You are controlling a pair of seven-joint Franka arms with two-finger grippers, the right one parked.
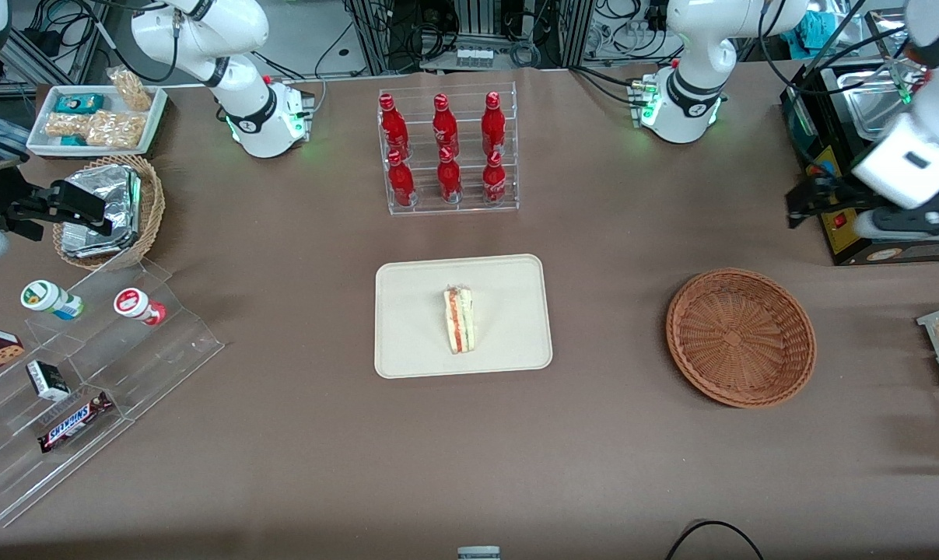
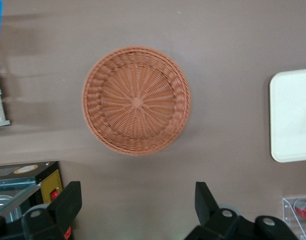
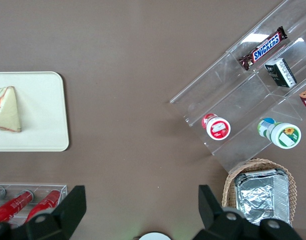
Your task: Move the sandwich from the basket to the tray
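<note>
**Mira:** Gripper (image 2: 135,200) of the working arm, where was it at this moment?

**Tomas:** It hung high above the table (image 1: 282,435), over the strip just past the basket (image 1: 741,337) on the side farther from the front camera, near the black box (image 1: 874,194) at the working arm's end. Its two fingers (image 2: 68,202) stood wide apart and nothing was between them.

**Mira:** And the sandwich (image 1: 460,320)?

**Tomas:** It lay on the tray (image 1: 407,342), a little nearer to the front camera than the tray's middle, flat on one side, so the red-orange and green layers showed along its edge. The basket was empty; in the wrist view one saw only the bare weave of its bottom.

**Mira:** Why do you think the gripper was up there and spread, then?

**Tomas:** My judgement is that the placing was already done. A gripper with nothing in it, well apart from the tray, fits an arm that has no more work with the sandwich. The height also kept it away from the bottle rack (image 1: 447,148) and from the basket rim.

**Mira:** Was the sandwich well placed?

**Tomas:** I think so. It rested fully inside the low rim, touching no edge, so it should not slide off.

**Mira:** Anything left to do?

**Tomas:** By these views, nothing for the task itself.
</note>
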